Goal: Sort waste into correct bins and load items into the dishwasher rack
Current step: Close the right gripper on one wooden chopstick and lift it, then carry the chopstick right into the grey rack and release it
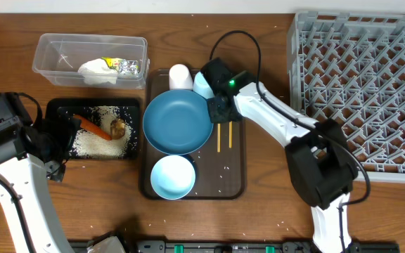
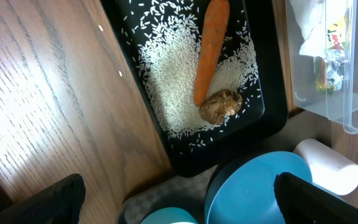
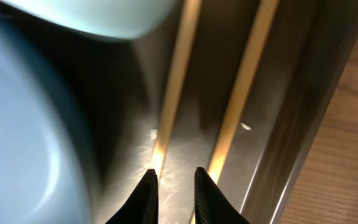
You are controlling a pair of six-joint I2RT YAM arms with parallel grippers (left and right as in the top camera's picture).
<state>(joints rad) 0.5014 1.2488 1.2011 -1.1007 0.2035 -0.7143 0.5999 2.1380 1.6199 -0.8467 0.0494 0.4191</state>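
Wooden chopsticks (image 3: pixel 243 81) lie on the dark brown serving tray (image 1: pixel 234 176); step judged: loading them. Right gripper (image 3: pixel 174 190) poised above, jaws narrowly parted, empty. Next: straddle one stick, close. Left gripper (image 2: pixel 179 196) gapes wide, empty.

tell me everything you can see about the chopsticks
The chopsticks are two slim, pale wooden sticks lying flat and roughly parallel, slightly apart, on the dark brown serving tray, right of the dark blue plate. The right gripper sits over their far ends, jaws nearly closed; contact is unclear.
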